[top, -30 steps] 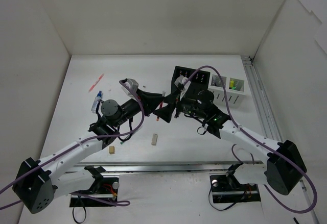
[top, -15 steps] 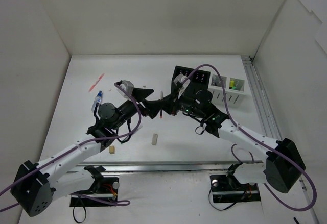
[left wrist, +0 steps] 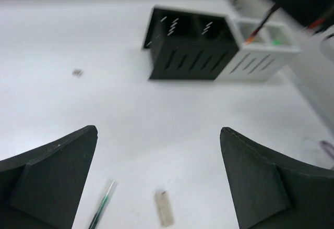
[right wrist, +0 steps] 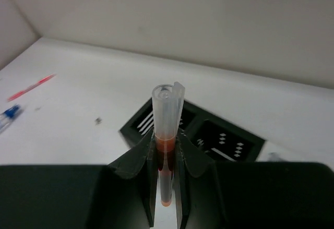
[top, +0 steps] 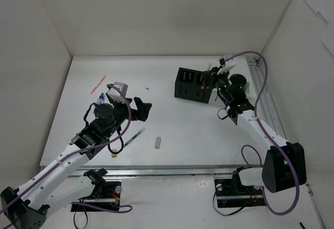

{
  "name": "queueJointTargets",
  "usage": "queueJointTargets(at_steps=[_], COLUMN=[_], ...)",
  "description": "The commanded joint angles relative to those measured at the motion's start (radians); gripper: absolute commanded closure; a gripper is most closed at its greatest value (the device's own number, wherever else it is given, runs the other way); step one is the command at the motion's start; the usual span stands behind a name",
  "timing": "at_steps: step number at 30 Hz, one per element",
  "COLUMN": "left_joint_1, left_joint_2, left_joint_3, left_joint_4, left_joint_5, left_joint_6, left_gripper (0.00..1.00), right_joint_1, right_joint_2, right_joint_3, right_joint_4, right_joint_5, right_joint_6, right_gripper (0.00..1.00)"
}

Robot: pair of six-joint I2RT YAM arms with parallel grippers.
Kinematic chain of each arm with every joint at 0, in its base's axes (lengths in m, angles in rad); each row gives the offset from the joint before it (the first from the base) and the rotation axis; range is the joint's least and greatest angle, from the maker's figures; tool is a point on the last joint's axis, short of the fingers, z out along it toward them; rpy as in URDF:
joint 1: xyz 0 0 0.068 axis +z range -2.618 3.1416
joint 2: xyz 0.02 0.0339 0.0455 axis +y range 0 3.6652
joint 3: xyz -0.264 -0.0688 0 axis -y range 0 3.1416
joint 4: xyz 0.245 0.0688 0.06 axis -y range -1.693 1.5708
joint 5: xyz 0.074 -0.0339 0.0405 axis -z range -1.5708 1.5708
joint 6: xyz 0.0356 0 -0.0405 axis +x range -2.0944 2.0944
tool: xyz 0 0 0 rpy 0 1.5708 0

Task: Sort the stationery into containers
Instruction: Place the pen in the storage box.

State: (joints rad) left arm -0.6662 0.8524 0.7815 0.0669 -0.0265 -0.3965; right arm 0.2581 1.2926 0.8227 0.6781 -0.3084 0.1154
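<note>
A white tabletop (top: 177, 119) boxed in by plain white walls (top: 156, 15) carries the black container (top: 194, 84) at the back right, a pink pen (top: 98, 84) far left, and a dark pen (top: 134, 136), an eraser (top: 157, 143) and a second eraser (top: 114, 154) near the front. The left gripper (top: 138, 109) gapes wide and empty just behind the dark pen, while the right gripper (right wrist: 166, 151) is pinched on a clear-capped red pen (right wrist: 167, 117) at the black container's right end. From above, that gripper covers most of the white container (left wrist: 250, 64), which is blurred in the left wrist view, and the blue-capped bottle (top: 99, 103) is half hidden beside the left arm.
</note>
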Motion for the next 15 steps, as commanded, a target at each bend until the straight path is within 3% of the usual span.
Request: queueJointTargets(at_steps=[1,7,15], left_joint_1=[0.057,0.126,0.148], left_joint_2=[0.023,0.078,0.181], left_joint_3=[0.009,-0.053,-0.074], left_joint_4=[-0.248,-0.342,-0.378], left_joint_5=[-0.104,-0.119,-0.093], left_joint_6=[-0.027,-0.099,-0.120], left_gripper=[0.00,0.01,0.01], right_joint_1=[-0.101,-0.210,-0.230], right_joint_2=[0.051,0.229,0.263], right_joint_3=[0.114,0.230,0.204], right_joint_4=[0.083,0.046,0.008], right_joint_5=[0.022,-0.002,0.095], right_joint_6=[-0.043,-0.105,-0.213], right_gripper=[0.99,0.98,0.96])
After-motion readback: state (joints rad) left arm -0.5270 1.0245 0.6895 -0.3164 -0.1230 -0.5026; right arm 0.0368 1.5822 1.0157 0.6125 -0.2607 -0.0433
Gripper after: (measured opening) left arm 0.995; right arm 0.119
